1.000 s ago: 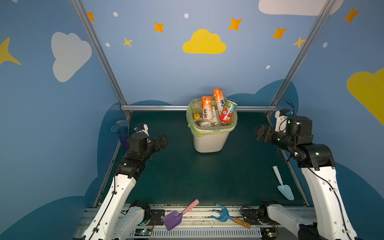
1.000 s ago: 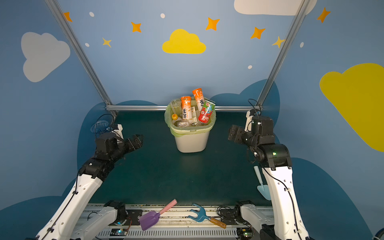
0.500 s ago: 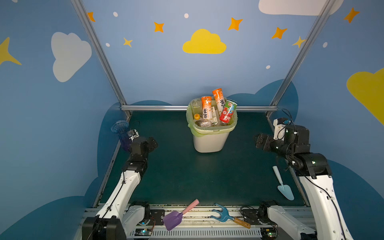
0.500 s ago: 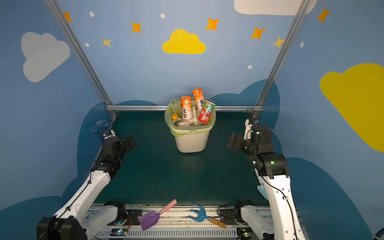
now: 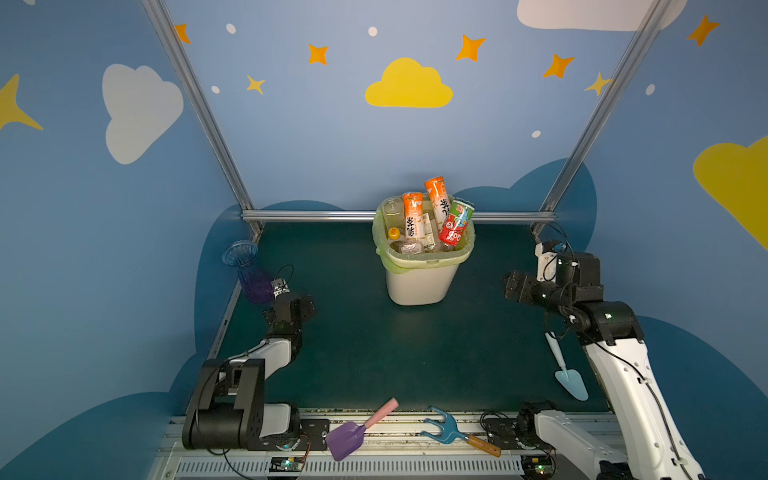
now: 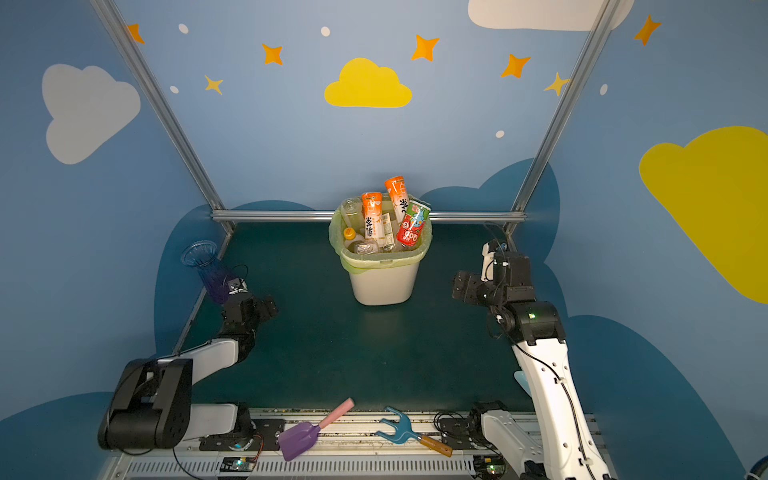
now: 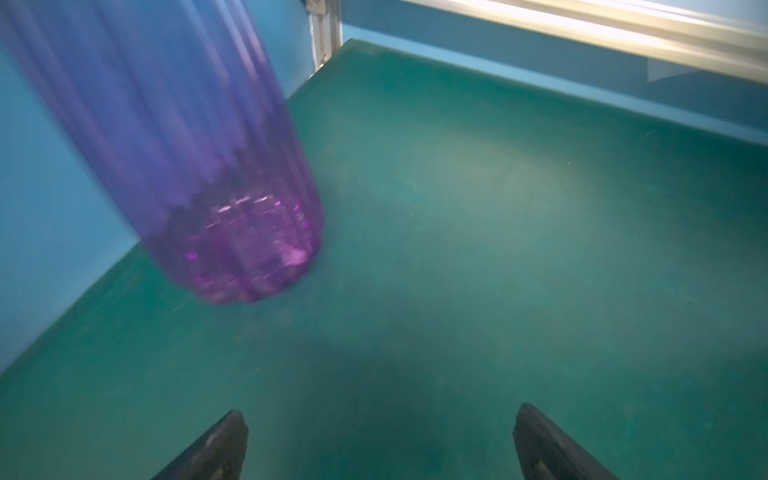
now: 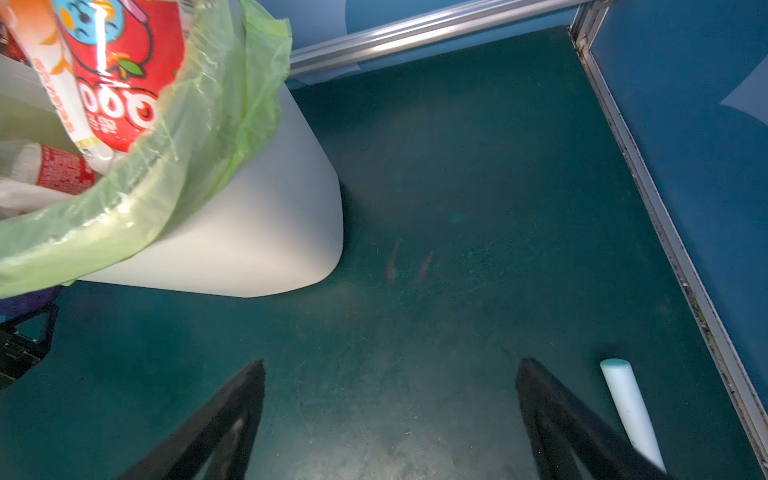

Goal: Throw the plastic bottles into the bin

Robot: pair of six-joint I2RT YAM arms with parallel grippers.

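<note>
While the right hand [image 5: 509, 286] gapes empty nearby, bottles [image 5: 453, 226] fill the bin [image 5: 415, 286]

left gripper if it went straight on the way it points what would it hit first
Probably the green mat: the left gripper, jaws open, frames only mat ahead in its wrist view. The purple vase stands off to one side of that line, though blur leaves depth unclear.

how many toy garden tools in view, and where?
3. The purple shovel and blue fork lie at the front edge of the mat. The pale blue trowel lies near its right edge. No sign of hidden ones.
</note>
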